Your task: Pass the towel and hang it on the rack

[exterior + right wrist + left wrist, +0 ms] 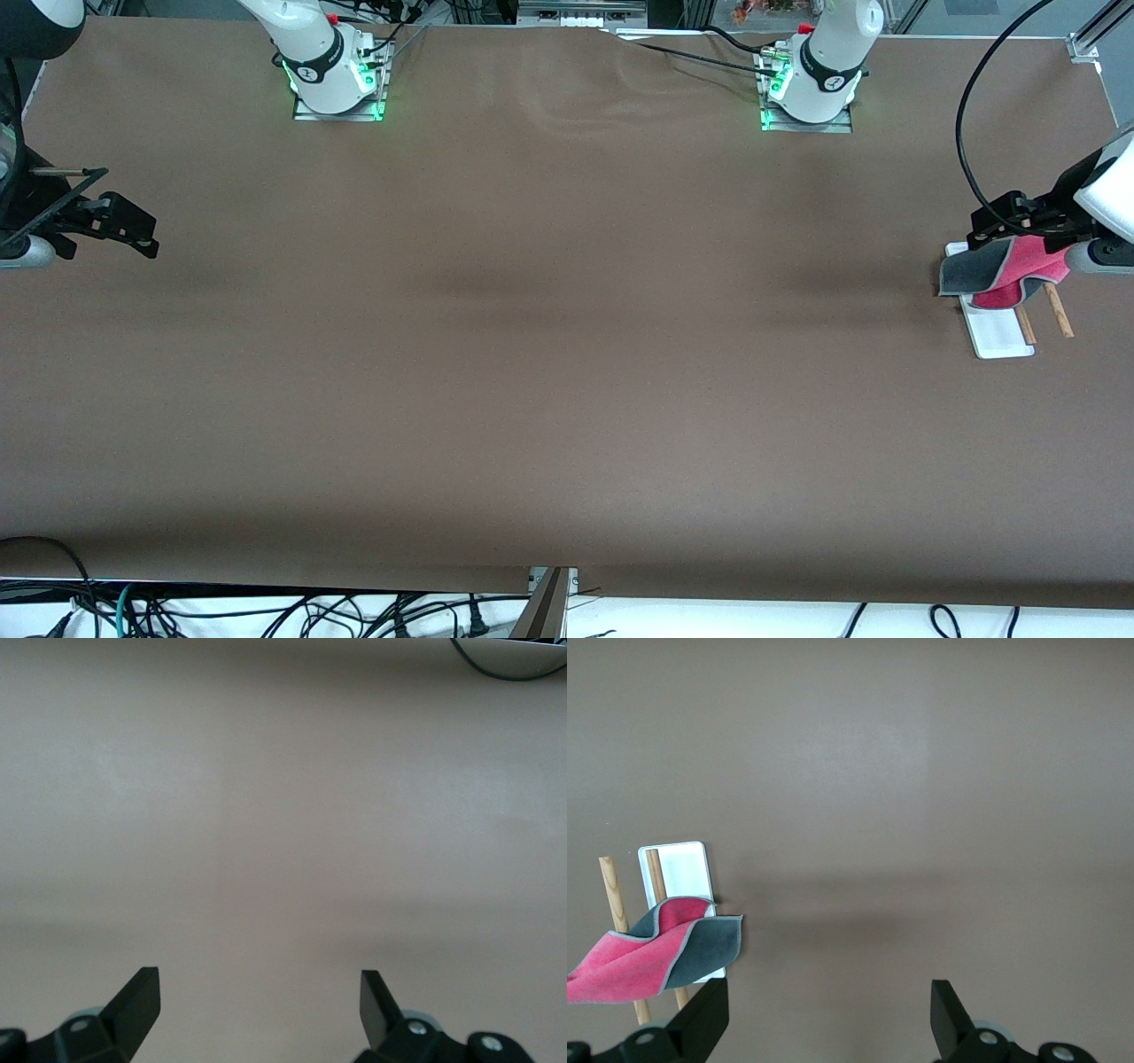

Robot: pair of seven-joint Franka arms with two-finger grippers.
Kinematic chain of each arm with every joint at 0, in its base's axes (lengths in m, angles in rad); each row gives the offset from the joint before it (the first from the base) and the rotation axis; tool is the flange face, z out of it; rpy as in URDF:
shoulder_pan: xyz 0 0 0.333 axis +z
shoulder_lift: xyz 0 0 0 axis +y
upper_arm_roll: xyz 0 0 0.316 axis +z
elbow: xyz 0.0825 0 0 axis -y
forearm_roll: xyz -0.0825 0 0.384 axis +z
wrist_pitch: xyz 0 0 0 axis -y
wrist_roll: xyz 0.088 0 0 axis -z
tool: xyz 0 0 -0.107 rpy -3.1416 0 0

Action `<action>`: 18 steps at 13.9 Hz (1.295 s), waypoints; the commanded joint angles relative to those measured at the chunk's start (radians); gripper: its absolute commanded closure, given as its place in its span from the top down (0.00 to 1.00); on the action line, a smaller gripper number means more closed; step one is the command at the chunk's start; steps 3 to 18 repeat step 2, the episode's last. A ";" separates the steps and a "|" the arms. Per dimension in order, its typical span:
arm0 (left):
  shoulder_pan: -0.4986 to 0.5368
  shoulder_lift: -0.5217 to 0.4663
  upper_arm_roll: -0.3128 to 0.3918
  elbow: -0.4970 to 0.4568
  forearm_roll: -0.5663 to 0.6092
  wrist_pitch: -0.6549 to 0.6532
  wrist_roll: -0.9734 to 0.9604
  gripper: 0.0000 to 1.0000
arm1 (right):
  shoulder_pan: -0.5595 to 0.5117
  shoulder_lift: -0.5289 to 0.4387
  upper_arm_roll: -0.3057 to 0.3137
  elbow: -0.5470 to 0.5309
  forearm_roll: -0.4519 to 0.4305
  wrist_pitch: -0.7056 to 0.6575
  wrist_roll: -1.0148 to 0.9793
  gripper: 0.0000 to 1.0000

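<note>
Draping limply over the rack (pixel 1001 332), the light towel (pixel 997 275) suits an edge pinch; left hand (pixel 824 1023) and right hand (pixel 257 1014) both released.

Towel (pixel 1001 270) — dark grey and bright pink, pale trim; rack (pixel 999 332) — white base, light-brown rods.

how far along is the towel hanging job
Nearly done. The towel already drapes over the rack rods at the left arm's end of the table. The left tool is open above the table beside the rack, gripping nothing. The right tool waits open at its own end. Nothing obvious remains except retreating.
</note>
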State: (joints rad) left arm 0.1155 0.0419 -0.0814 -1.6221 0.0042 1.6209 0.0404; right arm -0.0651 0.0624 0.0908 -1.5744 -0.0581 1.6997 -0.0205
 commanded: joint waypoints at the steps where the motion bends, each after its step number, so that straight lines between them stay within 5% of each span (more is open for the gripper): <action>1: -0.014 -0.011 0.014 -0.015 -0.003 0.016 -0.016 1.00 | -0.001 0.020 -0.002 0.037 0.009 -0.008 -0.019 1.00; 18: -0.016 -0.011 0.014 -0.013 -0.003 0.016 -0.019 1.00 | -0.001 0.020 -0.002 0.037 0.009 -0.008 -0.019 1.00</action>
